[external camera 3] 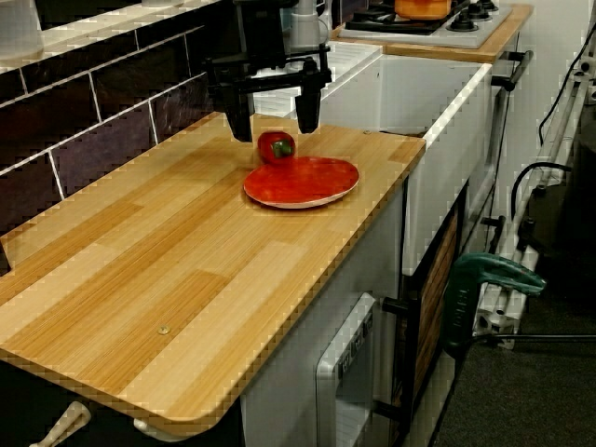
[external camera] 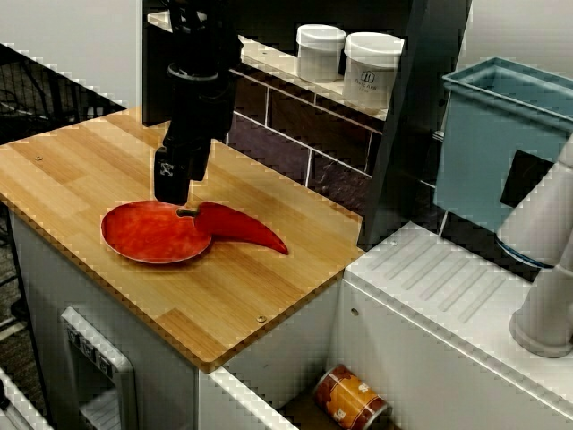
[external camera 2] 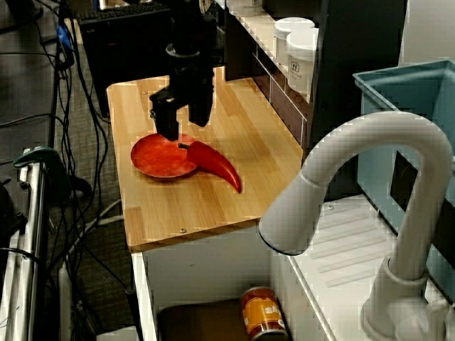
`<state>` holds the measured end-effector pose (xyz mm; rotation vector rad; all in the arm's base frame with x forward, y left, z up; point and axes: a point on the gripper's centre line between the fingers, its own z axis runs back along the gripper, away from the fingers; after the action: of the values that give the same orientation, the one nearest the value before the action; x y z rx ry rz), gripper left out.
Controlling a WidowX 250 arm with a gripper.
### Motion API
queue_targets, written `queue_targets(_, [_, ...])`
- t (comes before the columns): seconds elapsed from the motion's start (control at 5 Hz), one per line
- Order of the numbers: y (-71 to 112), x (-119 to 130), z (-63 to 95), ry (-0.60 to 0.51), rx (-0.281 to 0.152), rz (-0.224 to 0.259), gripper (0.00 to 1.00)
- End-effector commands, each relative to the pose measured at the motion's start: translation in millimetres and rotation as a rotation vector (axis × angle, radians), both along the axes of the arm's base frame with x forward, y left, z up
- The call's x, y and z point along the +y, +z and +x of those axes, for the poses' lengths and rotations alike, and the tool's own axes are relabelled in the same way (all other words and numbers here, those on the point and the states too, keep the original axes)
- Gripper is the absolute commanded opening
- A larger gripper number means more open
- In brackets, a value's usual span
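Gripper (external camera 3: 275,132) open, jaws spread wide; it hangs over the thick end of the red chili pepper (external camera 3: 277,146), with no contact that I can make out. The pepper lies with its stem end on the rim of the red plate (external camera 3: 307,186) and its curved tip out on the wooden counter (external camera 3: 186,270). Judgement: a sound grasp wants the fingers on either side of the thick body, brought straight down until they bracket it, not the stem nub. The tapered tip would likely slip out, and pressure on the rim could tip the plate. The view along the counter shows the jaw gap with the pepper centred in it. The view from the front hides that gap behind the gripper body, but gives the pepper's full curve and shows which end lies off the plate. The views from the front and over the faucet (external camera 2: 370,128) show clearly the can (external camera 2: 263,312) in the basin below.
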<state>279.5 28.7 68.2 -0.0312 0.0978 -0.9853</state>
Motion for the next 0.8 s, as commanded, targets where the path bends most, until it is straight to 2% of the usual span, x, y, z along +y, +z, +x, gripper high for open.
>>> queue_targets(0.0, [24.0,20.2,-25.4,0.269,-0.107,-0.118,1.00])
queue_targets(0.2, [19.6,10.7,-31.0,0.289,-0.134,-0.098,1.00])
queue_targets(0.4, [28.9,1.6,-33.0,0.317,-0.119,-0.103,1.00])
queue_targets(0.6, [29.6,-8.0,-32.3,0.317,-0.157,-0.080,1.00])
